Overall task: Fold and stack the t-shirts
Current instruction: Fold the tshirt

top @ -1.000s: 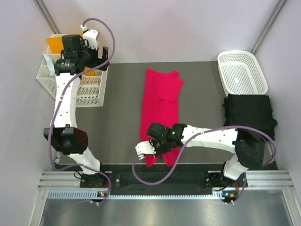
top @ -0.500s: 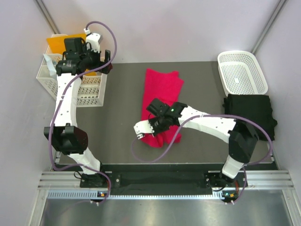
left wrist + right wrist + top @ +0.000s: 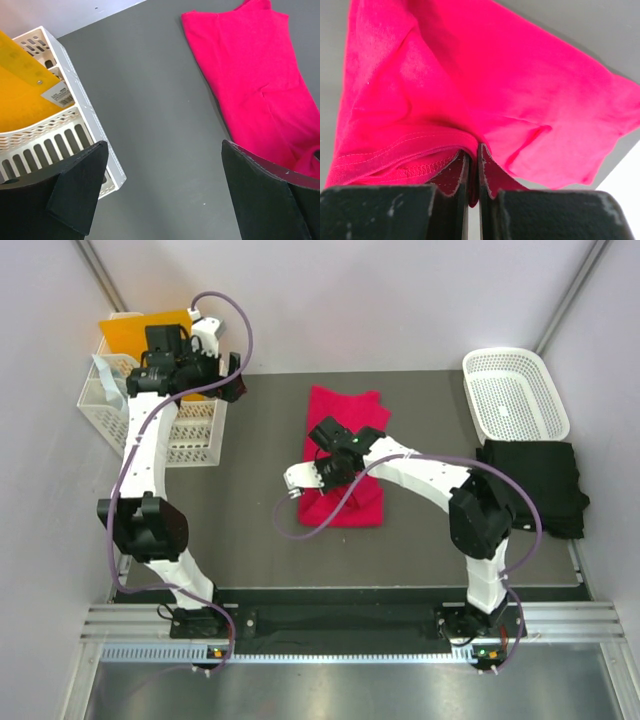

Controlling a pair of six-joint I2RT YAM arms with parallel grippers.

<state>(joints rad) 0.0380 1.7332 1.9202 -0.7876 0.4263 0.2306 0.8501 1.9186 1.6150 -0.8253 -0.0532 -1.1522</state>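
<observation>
The right hand [image 3: 474, 161] was closed on a hemmed fold of the bright pinkish-red soft cloth t-shirt [image 3: 352, 415], which lay in the middle of the dark grey counter [image 3: 260, 480] with its near part doubled over itself. The left hand [image 3: 164, 150] stood wide open above the counter's far left corner and held nothing. The plain black cloth t-shirt [image 3: 530, 485] lay folded at the right edge.

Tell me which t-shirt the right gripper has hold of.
The pinkish-red t-shirt mid-table: the right gripper is shut on its hem. The black t-shirt lies folded at the table's right edge, untouched.
</observation>
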